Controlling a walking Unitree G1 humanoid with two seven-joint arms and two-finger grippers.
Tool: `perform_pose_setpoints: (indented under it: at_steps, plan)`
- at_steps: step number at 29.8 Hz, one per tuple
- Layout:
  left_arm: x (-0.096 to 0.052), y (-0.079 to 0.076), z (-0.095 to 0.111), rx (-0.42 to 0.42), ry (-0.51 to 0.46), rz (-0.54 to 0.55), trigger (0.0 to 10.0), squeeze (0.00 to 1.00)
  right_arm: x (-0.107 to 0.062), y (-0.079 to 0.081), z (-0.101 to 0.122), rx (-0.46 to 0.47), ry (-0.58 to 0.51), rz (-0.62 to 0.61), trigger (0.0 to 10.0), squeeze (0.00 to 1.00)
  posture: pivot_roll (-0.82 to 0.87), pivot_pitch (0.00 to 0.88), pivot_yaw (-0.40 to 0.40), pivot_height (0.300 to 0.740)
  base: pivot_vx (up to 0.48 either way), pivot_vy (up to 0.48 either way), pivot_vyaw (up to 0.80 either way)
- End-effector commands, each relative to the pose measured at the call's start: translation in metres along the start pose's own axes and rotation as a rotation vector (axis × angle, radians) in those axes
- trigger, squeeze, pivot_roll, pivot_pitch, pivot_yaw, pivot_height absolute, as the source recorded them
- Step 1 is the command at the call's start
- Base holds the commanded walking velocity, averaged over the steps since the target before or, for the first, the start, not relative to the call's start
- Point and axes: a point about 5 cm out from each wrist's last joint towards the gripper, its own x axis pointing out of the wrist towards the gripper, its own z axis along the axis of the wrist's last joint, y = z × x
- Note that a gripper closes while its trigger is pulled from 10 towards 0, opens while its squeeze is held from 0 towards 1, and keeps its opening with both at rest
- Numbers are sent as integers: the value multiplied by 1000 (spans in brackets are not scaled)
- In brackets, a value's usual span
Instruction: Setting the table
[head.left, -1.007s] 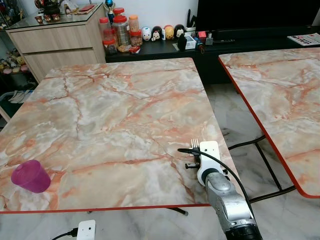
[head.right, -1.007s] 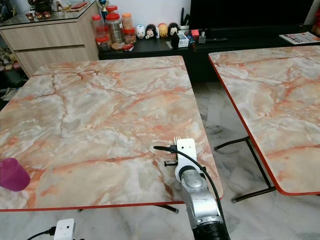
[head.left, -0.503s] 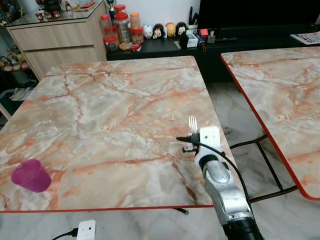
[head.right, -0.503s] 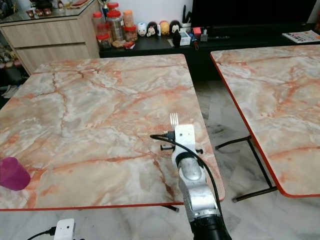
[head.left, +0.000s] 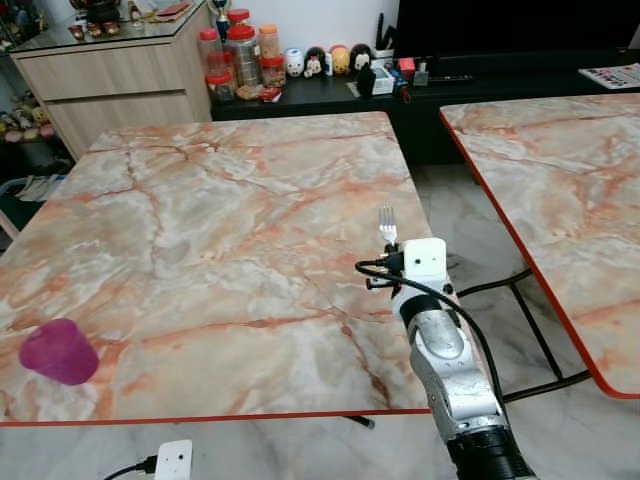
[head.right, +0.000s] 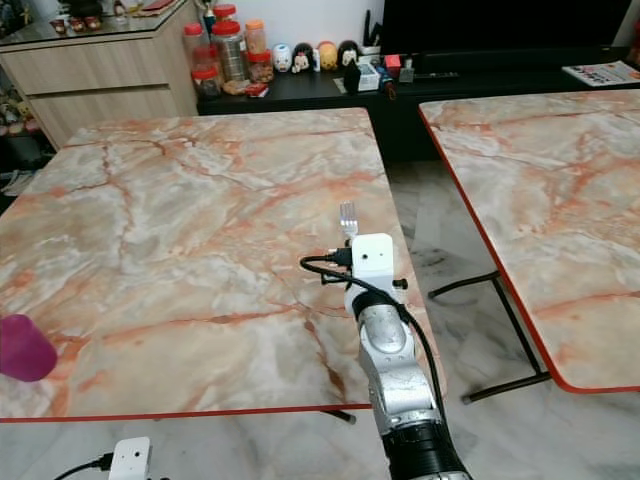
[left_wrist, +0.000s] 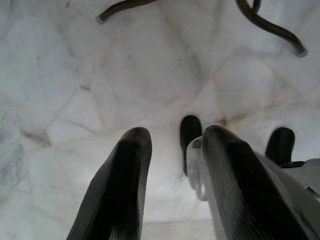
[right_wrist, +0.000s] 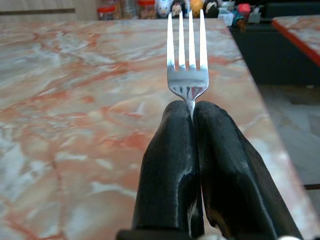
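Right claw (right_wrist: 192, 112): clamped on the fork (right_wrist: 187, 75), tines forward, above the desk (head.left: 230, 220) near its right edge.
Left claw (left_wrist: 172, 150): fingers parted, over the floor.
Purple cup (head.left: 58, 351): desk's near-left corner.

Two tables with a marble pattern in pink and orange stand side by side, the nearer table (head.left: 230, 230) and a second table (head.left: 560, 190), both with a red edge. Below is a pale marble floor (head.left: 480, 250). Behind stand a wooden cabinet (head.left: 110, 85) and a low black shelf (head.left: 330, 95) carrying jars (head.left: 240, 55) and what seem small figurines (head.left: 325, 62).
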Motion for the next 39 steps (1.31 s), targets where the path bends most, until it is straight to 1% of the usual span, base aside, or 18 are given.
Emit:
perform_pose_setpoints:
  at_steps: [1,4,9,15,26,31,33,36,39]
  plan:
    - [0,-2,0,2,7,0,10000,0,4,-2,6,-11,-25,2,10000,0,15,8,58,740,0,-424,0]
    - [0,-2,-1,1,8,0,10000,0,6,-4,10,-15,-44,1,10000,0,16,9,57,740,0,-425,0]
    - [0,-2,-2,1,12,-1,10000,0,11,-10,22,-67,-102,-6,10000,0,7,11,61,740,0,-425,0]
    - [0,-2,-3,4,14,-3,10000,0,17,-15,29,-78,-126,-17,10000,0,4,10,66,740,0,-423,0]
    - [0,-4,0,6,10,-6,10000,0,19,-10,29,-87,-143,-14,10000,0,-1,9,73,740,0,-422,0]
    - [1,-5,0,8,10,-12,10000,0,21,-9,38,-99,-195,-10,10000,0,-6,7,77,740,0,-423,0]
    - [1,-6,0,9,10,-13,10000,0,22,-11,43,-130,-224,-12,10000,0,-7,7,77,740,0,-422,0]
    - [1,-6,0,7,12,-13,10000,0,25,-14,50,-148,-256,-15,10000,0,-7,7,75,740,0,-423,0]
    - [1,-6,0,3,11,-12,10000,0,27,-19,58,-142,-293,-31,10000,0,-4,4,71,740,0,-420,0]
